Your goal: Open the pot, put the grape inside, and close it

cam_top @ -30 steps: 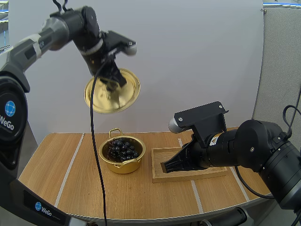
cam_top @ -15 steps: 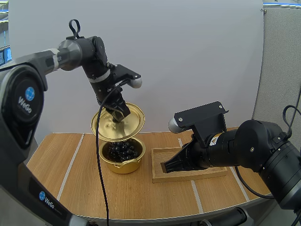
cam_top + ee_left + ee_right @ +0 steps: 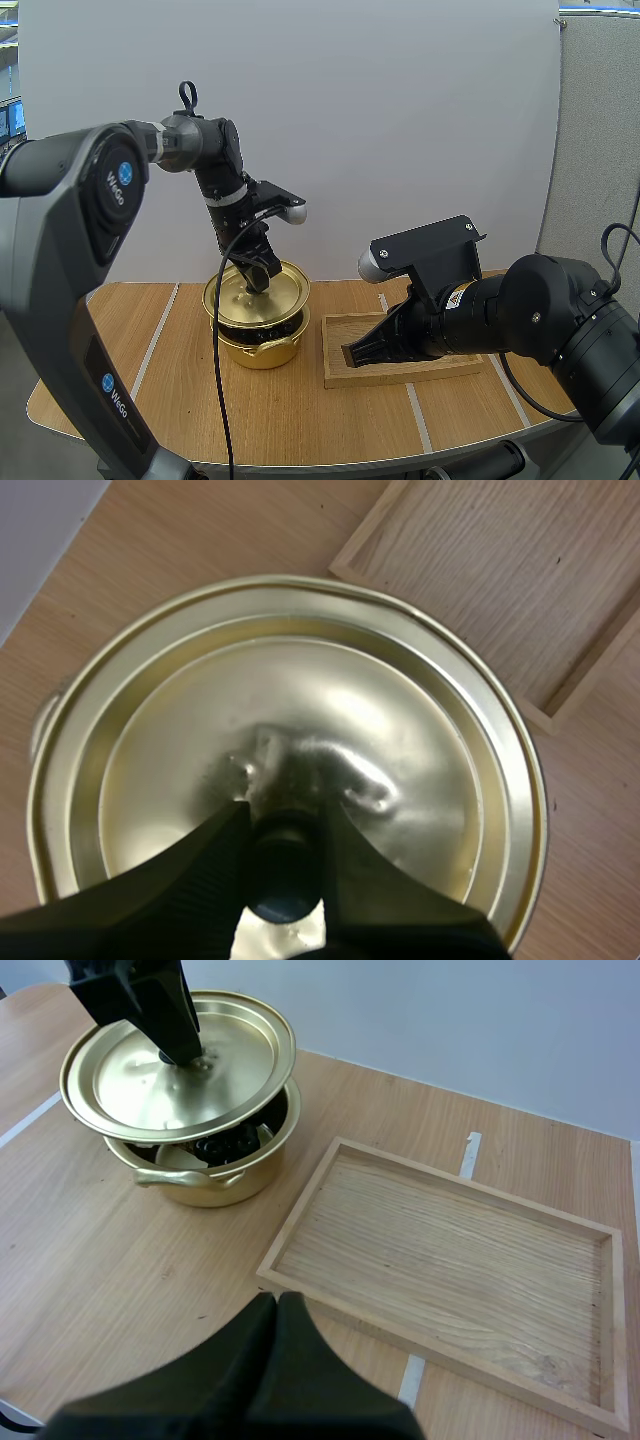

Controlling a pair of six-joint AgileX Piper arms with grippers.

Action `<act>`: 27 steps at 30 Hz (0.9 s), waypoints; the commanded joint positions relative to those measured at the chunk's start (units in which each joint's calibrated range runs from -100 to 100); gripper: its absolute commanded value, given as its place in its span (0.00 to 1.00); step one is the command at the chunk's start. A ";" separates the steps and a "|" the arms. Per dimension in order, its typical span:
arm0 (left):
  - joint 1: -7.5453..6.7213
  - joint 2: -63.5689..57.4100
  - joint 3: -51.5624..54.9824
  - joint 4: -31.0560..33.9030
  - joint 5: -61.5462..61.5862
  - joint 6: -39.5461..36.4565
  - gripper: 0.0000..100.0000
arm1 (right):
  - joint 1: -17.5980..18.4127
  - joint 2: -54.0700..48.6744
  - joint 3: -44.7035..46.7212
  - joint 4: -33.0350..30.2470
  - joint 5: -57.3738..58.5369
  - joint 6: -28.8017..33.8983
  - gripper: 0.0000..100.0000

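Our left pincer [image 3: 262, 276] holds the shiny gold round metal lid [image 3: 232, 300] by its small dark knob [image 3: 285, 885]. The two black fingers [image 3: 200, 870] squeeze the knob from both sides.

The lid is right over the round gold metal pot [image 3: 262, 350]. The pot stands on the pale wooden bench [image 3: 150, 385]. The lid is a bit tilted, so it does not close the pot all the way. On the side that faces our right arm there is a gap between the lid and the rim of the pot. Through that gap we see the bunch of dark grapes [image 3: 225, 1145] lying inside the pot. We cannot tell if the lid touches the rim on the far side.

Our right pincer [image 3: 352, 354] is closed with nothing in it. Its two fingers lie together like one dark wedge. It hangs well above the flat wooden tray [image 3: 450, 1260]. The tray lies on the bench just beside the pot, on the side of our right arm. The tray and the pot do not touch.
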 commanded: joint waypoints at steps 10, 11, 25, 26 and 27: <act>-0.08 5.37 0.02 -2.06 -1.59 1.04 0.00 | -0.21 -0.56 -0.09 0.30 -0.95 -0.34 0.00; -0.08 5.54 0.02 -2.06 -2.25 1.31 0.00 | -0.21 -0.56 -0.09 0.30 -0.95 -0.34 0.00; -0.08 6.05 0.02 -1.53 -6.00 1.33 0.00 | -0.21 -0.56 -0.09 0.30 -0.95 -0.34 0.00; -0.08 6.05 0.02 -1.31 -5.61 1.33 0.00 | -0.21 -0.56 -0.09 0.30 -0.95 -0.34 0.00; -0.08 6.05 0.02 -1.31 -5.18 1.33 0.00 | -0.21 -0.56 -0.09 0.30 -0.95 -0.34 0.00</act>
